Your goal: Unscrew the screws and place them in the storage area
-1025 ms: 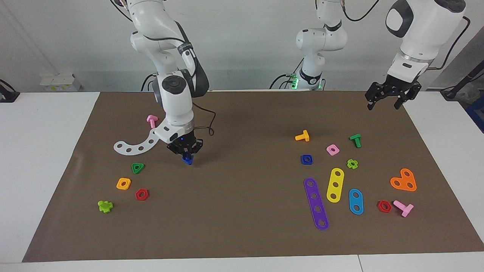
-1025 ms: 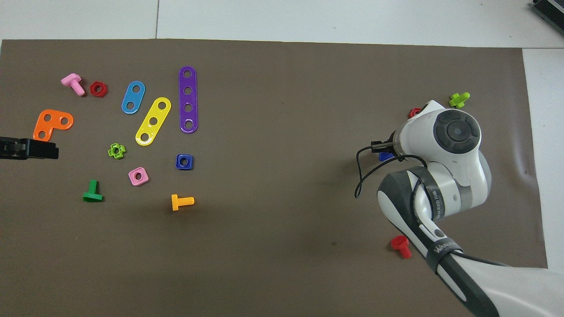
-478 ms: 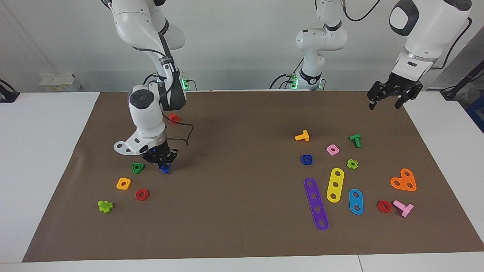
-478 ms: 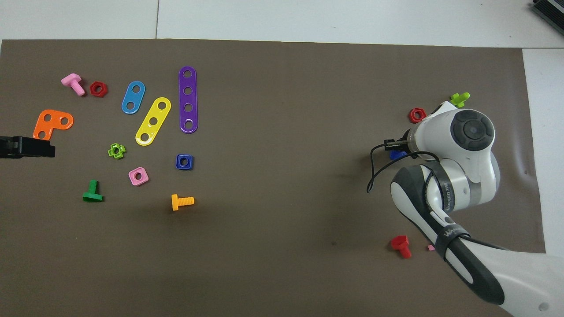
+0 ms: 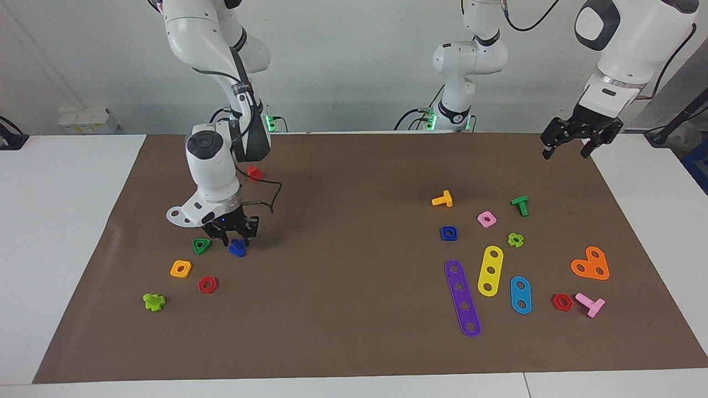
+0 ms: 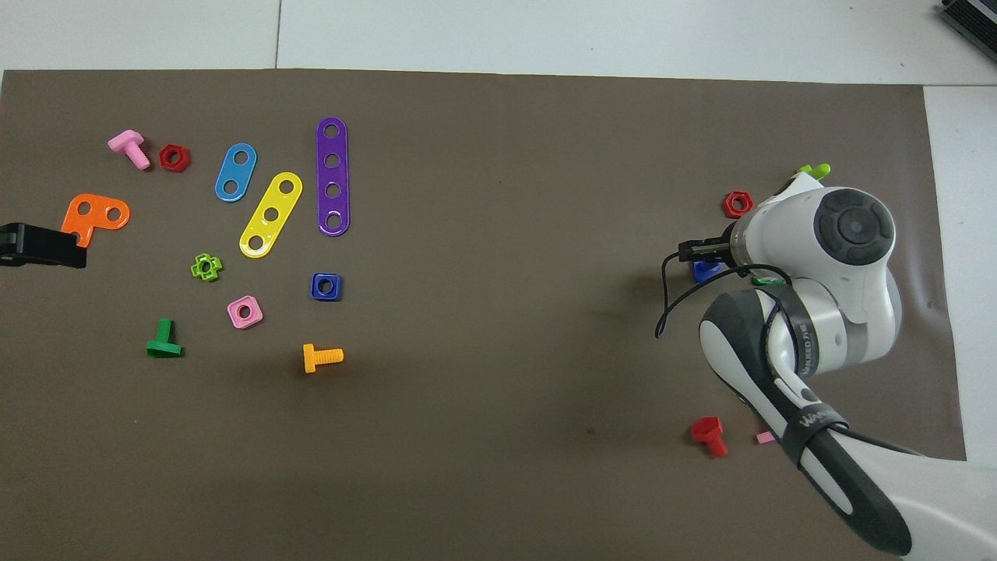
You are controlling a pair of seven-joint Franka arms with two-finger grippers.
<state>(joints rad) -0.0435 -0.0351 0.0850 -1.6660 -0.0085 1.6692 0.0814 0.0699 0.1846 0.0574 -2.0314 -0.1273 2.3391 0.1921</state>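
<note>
Since a second ago my right gripper point(image 5: 237, 239) has carried the small dark-blue plastic bolt point(image 5: 238, 248) beside the green triangular nut point(image 5: 201, 246) and spread its fingers; lifting crookedly could topple it. My left gripper point(image 5: 576, 145) waits, open.

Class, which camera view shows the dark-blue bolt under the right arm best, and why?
The facing view: the dark-blue bolt lies in plain sight on the mat beside the green triangular nut. In the overhead view the right arm covers most of it, leaving a blue sliver.

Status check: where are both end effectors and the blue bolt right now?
Right end effector open, just above the dark-blue bolt. Bolt on the mat beside the green triangular nut. Left end effector open, waiting over the mat's corner. Nothing obstructing.
</note>
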